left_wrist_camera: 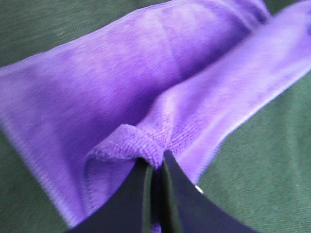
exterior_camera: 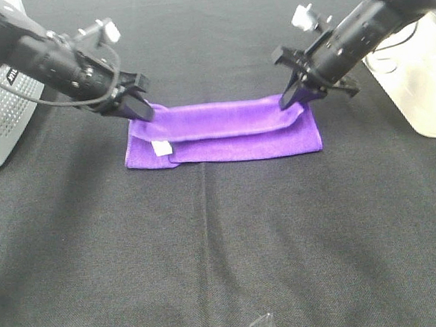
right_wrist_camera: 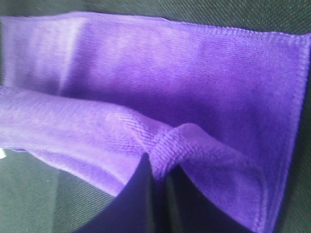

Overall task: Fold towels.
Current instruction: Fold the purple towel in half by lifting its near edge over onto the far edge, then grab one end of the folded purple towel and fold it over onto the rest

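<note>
The towel (exterior_camera: 223, 133) lies in the middle of the worktop (exterior_camera: 225, 268), the left hand (exterior_camera: 141, 109) and right hand (exterior_camera: 292, 98) each pinch its far edge, and both should pull near together so the fold lands straight.

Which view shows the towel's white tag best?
The exterior high view: the white tag lies in plain sight on the folded towel, near its front left corner. Both wrist views show only purple cloth pinched in the jaws. The right wrist view has at most a pale sliver at its edge, too small to tell.
</note>
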You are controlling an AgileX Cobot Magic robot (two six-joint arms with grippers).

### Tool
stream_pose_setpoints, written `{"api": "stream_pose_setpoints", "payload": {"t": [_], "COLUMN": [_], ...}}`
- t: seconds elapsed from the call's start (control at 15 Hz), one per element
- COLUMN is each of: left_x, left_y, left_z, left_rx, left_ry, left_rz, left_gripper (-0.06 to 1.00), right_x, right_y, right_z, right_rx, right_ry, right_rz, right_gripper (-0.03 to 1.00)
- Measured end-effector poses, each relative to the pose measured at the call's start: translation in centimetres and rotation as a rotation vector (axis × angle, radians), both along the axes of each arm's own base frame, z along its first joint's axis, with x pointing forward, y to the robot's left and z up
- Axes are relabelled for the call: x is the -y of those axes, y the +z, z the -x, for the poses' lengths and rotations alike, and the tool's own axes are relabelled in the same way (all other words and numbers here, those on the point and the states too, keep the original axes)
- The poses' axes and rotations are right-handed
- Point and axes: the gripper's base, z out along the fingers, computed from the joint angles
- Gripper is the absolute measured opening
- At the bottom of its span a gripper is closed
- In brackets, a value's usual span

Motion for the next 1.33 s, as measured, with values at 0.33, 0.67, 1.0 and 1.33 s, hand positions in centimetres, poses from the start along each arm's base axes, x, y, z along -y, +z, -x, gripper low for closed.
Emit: {"api": "stream_pose_setpoints", "payload": {"t": [0.33,0.67,1.0,1.33], "left_x": [-0.1,-0.3,-0.4,-0.8], "left_y": [-0.9,-0.9,0.8,1.8], "left_z": [-0.1,-0.6,0.2,-0.7], "left_rx": [-0.019,0.018,-0.061,-0.146], "left_ry": [0.007,0.041,-0.077,-0.122], "left_rz": [-0.016,-0.035,-0.104,-0.202], "left_gripper": [0.00,0.20,0.96,0.99], "right_x": [0.0,0.1,0.3,0.7], "right_y": [-0.7,-0.7,0.6,6.3], "right_z": [-0.4,-0.6,0.4,1.8], "right_rx": [0.002,0.024,-0.023,-0.006], "right_ry": [-0.003,-0.015,0.058,0.074], "right_rz": [0.009,0.018,0.052,0.084], "right_gripper": [0.05,0.44,0.72,0.72]}}
